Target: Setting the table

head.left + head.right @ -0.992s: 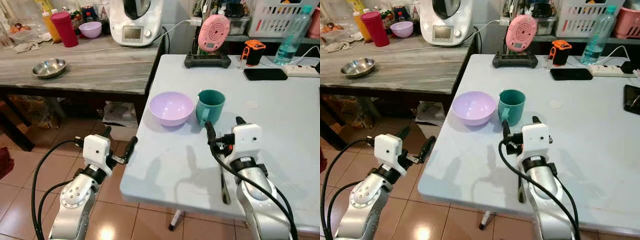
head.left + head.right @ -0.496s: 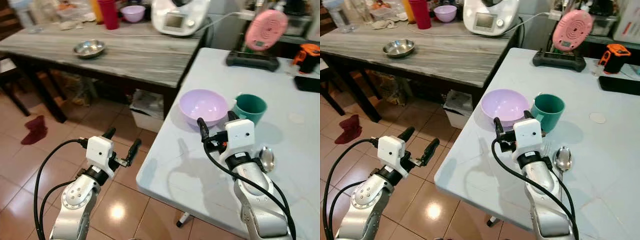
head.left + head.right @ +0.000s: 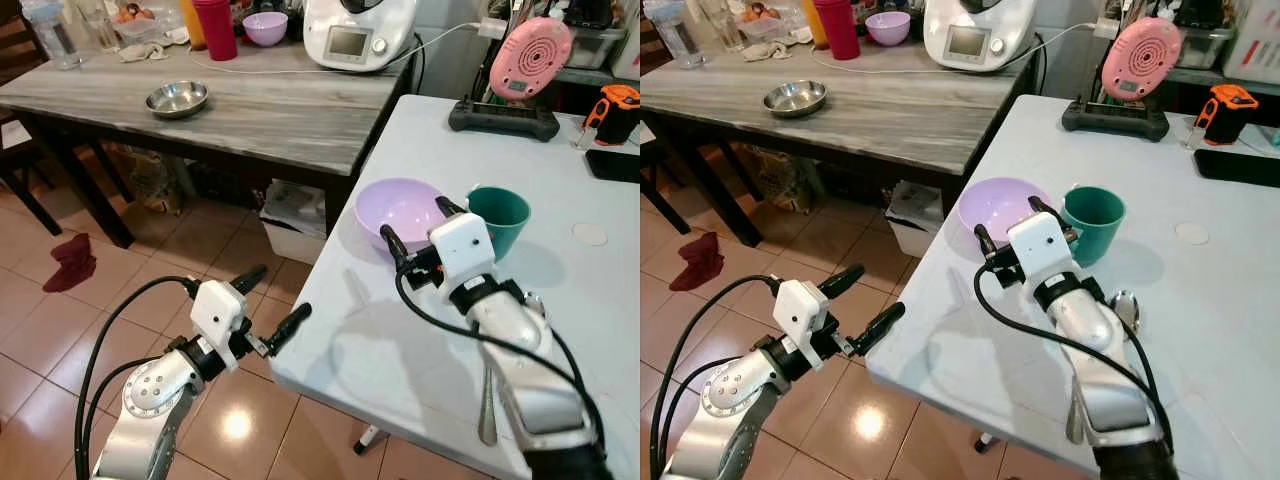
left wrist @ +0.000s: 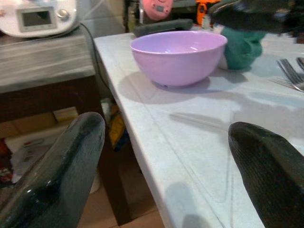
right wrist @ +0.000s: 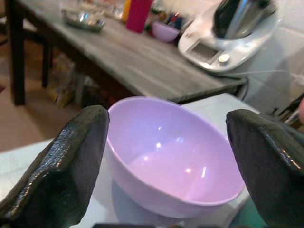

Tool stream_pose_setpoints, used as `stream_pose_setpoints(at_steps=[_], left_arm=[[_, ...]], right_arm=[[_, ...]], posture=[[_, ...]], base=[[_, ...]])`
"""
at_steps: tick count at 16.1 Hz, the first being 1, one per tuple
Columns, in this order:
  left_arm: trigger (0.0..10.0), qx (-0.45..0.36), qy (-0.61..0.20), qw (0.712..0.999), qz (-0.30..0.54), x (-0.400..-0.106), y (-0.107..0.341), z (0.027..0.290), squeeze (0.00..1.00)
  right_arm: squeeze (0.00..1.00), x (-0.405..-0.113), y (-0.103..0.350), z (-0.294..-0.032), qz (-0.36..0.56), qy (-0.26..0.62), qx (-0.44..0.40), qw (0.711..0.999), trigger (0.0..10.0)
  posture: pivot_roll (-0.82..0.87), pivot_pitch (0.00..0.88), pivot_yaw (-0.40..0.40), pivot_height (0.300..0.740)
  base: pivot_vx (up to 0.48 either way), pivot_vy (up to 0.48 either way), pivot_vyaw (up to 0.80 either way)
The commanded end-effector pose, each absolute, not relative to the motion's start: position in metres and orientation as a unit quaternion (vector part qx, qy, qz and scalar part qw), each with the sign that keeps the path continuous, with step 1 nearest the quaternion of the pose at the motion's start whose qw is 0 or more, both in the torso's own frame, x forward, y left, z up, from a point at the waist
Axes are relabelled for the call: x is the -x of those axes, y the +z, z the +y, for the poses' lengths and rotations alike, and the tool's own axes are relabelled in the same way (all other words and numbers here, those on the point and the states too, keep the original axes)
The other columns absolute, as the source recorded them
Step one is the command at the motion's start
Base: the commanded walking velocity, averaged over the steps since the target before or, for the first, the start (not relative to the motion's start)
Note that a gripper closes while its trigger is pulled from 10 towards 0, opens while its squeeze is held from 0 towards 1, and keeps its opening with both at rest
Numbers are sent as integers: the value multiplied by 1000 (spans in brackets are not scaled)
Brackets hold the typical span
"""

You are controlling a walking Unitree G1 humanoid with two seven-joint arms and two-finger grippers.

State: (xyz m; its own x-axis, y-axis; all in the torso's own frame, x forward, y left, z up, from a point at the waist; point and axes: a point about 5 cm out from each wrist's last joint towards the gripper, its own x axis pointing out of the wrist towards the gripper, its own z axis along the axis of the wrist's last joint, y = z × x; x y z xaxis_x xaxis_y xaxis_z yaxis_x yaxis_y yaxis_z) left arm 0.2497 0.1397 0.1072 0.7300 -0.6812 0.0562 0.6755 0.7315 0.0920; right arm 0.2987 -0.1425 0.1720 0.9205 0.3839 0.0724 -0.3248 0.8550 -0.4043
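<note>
Our right gripper [image 3: 1006, 228] has moved up to the bowl [image 3: 1002, 209], fingers apart, ready to grasp; left gripper [image 3: 862, 301] hangs open too.

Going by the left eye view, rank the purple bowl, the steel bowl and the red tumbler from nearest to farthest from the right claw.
1. Purple bowl, right at the right claw, on the white table.
2. Steel bowl, on the wooden table, to the robot's left.
3. Red tumbler, at that table's back.

Two silver arms, white wrist blocks, black cables (looped), black two-finger hands w/ long fingers
</note>
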Motion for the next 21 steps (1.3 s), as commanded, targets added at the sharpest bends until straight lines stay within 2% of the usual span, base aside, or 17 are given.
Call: stream_pose_setpoints(at_steps=[1,7,13,14,15,21], left_arm=[[10000,-39,-375,925,-39,-247,108,141,0],[10000,-31,-404,914,-39,-243,109,135,0],[10000,-31,-409,911,-34,-241,108,134,0],[10000,-31,-411,911,-34,-241,107,133,0],[10000,-29,-415,909,-34,-240,108,131,0],[10000,-32,-427,903,-37,-242,108,130,0]], right_arm=[[0,-304,170,-141,-55,207,201,956,10000],[0,-329,167,-151,5,289,284,914,10000],[0,-344,161,-159,19,346,412,842,10000],[0,-347,160,-161,22,351,417,838,4157],[0,-350,158,-165,23,358,442,822,0],[0,-354,159,-175,-12,349,508,788,0]], posture=[[-211,129,75,740],[-205,135,72,740],[-207,130,64,740],[-206,129,64,740],[-206,126,64,740],[-207,119,64,740]], base=[[0,0,0],[0,0,0],[0,0,0],[0,0,0],[0,0,0],[0,0,0]])
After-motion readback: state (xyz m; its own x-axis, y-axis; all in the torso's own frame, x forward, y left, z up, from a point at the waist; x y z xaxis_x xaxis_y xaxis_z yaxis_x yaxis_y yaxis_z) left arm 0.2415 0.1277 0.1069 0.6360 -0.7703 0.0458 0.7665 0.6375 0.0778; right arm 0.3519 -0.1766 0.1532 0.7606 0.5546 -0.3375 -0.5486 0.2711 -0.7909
